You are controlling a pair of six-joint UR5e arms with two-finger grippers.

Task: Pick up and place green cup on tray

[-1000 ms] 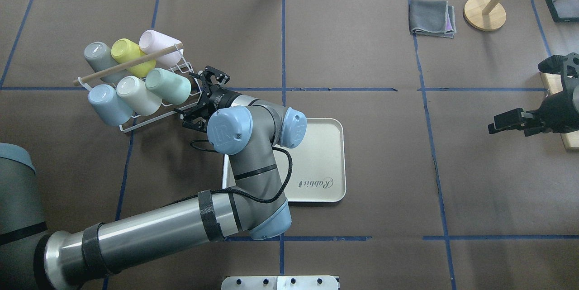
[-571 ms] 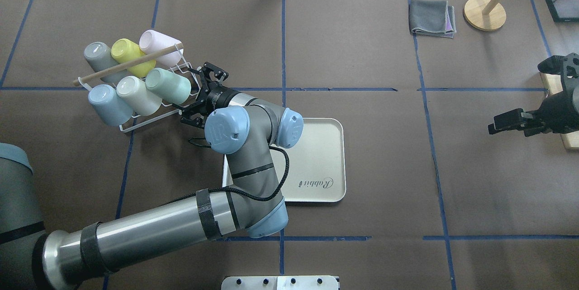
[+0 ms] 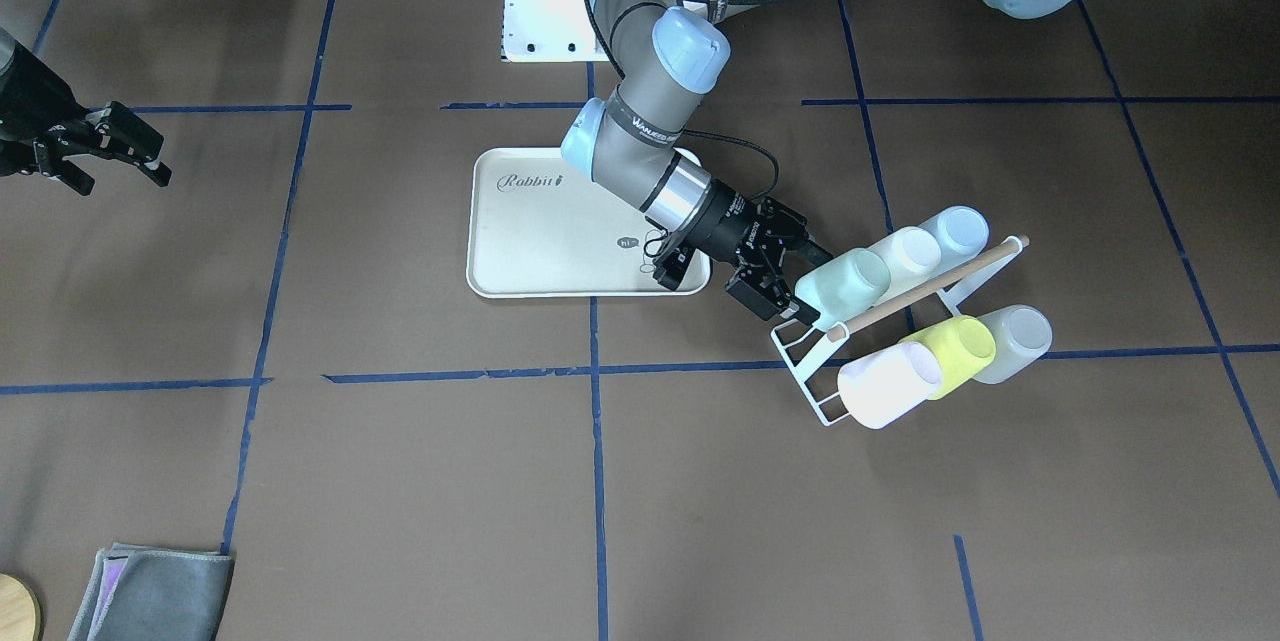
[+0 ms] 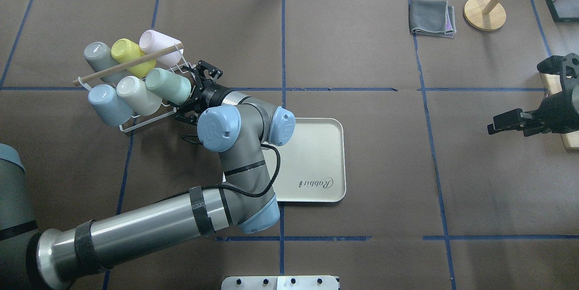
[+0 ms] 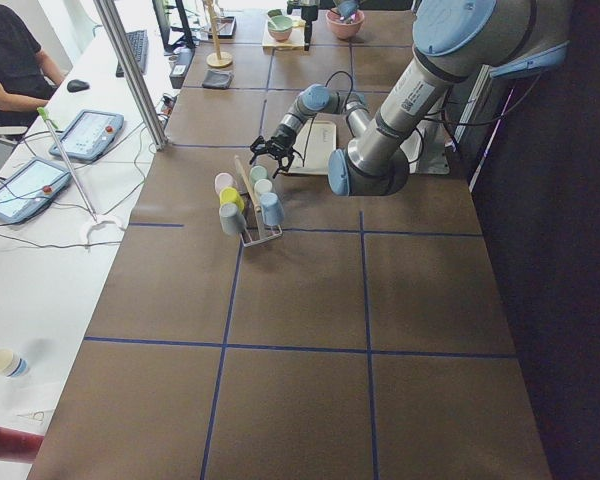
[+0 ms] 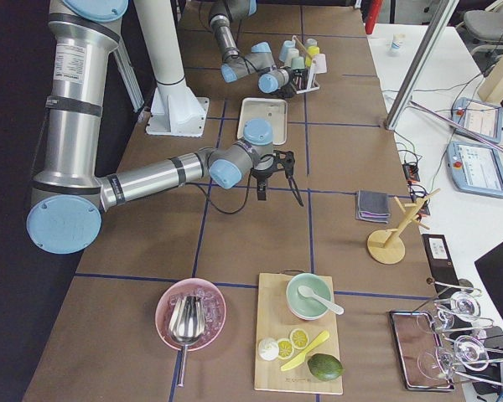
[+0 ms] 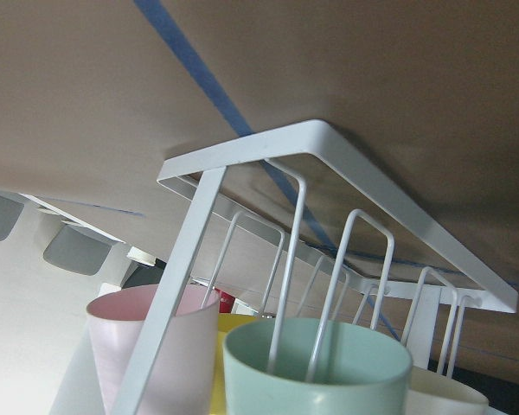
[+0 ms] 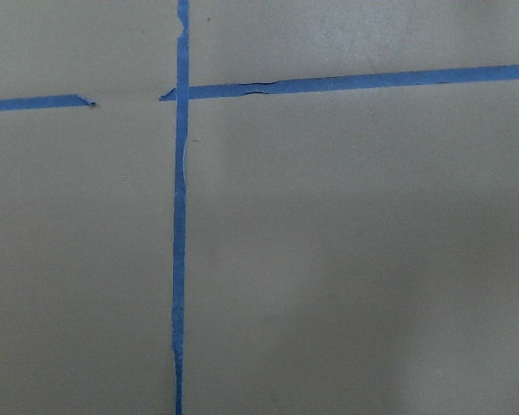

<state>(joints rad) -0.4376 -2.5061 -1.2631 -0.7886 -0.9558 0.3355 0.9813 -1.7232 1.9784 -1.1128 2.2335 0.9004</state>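
Observation:
The green cup [image 4: 168, 85] lies tilted on a white wire rack [image 4: 131, 125], at the right end of the near row; it also shows in the front view [image 3: 843, 283] and, close up, in the left wrist view [image 7: 316, 372]. My left gripper [image 4: 187, 92] is open, one finger on each side of the cup's rim end, right at the rack [image 3: 815, 401]. The cream tray [image 4: 316, 154] with "Rabbit" script lies to the right of the rack, partly under my left arm. My right gripper [image 4: 493, 126] hangs open and empty over the table's right side.
The rack also holds a cream cup [image 4: 138, 95], a light blue cup [image 4: 108, 104], a grey, a yellow-green [image 4: 129, 54] and a pink cup, under a wooden rod [image 4: 126, 64]. A grey cloth [image 4: 432, 17] and a wooden stand [image 4: 485, 11] lie far right.
My left arm has moved left toward the rack, bringing its open fingers up to the green cup's rim end. The cup and the right arm have not moved.

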